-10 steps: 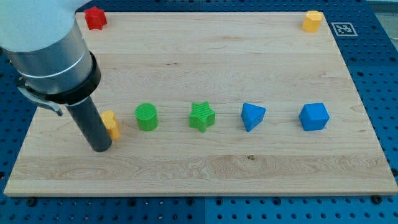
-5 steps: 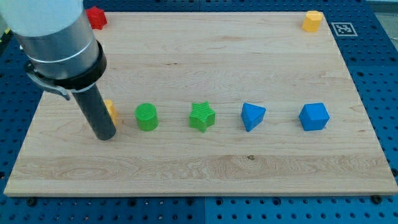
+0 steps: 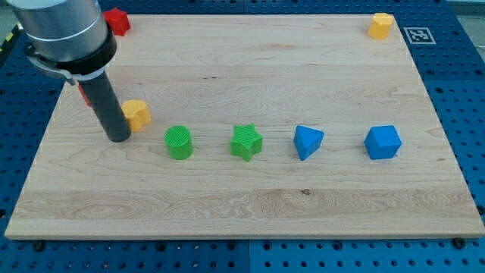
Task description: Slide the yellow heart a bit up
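My tip (image 3: pixel 119 138) rested on the wooden bench (image 3: pixel 250 205) at the left of the frame, touching or just beside the left edge of the yellow heart (image 3: pixel 137 114), which sat a little up and to the right of it. The rod ended in no jaws, so none were spread or pressed together; it was only a straight dark shaft under a grey cylinder that filled the upper left corner.

The yellow heart lay left of centre, above and to the left of the green cylinder (image 3: pixel 179 142). From that cylinder a row ran toward the right: the green star (image 3: pixel 246 142), then the blue triangular block (image 3: pixel 308 142), then the blue cube-like block (image 3: pixel 382 142), each apart from its neighbour.

A red block (image 3: pixel 116 20) sat in the upper left corner, partly hidden behind the arm, its shape unclear. A second yellow block (image 3: pixel 380 25) sat in the upper right corner, well apart from everything else.
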{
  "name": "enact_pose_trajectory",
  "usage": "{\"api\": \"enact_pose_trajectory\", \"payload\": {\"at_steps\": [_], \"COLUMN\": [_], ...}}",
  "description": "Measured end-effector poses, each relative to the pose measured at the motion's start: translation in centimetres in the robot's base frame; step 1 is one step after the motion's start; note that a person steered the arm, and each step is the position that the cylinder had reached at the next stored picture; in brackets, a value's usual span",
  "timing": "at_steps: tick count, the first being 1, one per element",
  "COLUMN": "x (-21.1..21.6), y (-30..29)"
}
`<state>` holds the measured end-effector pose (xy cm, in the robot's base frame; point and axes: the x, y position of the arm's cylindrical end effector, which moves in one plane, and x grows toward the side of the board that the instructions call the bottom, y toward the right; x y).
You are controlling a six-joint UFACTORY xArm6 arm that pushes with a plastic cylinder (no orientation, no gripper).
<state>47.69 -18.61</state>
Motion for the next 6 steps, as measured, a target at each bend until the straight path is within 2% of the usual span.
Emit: {"api": "enact_pose_trajectory", "payload": {"at_steps": [2,6], "x": [-2.3,-10.1], "y": [1.6,12.8]}}
